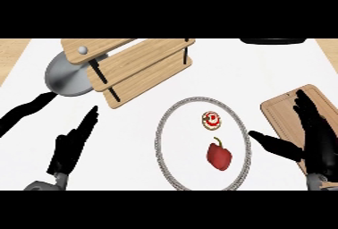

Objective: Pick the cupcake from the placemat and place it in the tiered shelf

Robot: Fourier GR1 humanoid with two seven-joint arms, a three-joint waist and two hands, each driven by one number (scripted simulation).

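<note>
I see the cupcake [212, 120] lying on the round white placemat [173, 134] with its grey braided rim, toward the far side; it is small, with a pale tan ring around white frosting and a red swirl on top. Just near of it on the same placemat lies a red bell pepper [219, 156]. The wooden tiered shelf [135, 67] stands far left on the counter [277, 67]. My left robot hand [71, 147] and right robot hand [315, 138] flank the placemat, fingers straight, grasping nothing.
</note>
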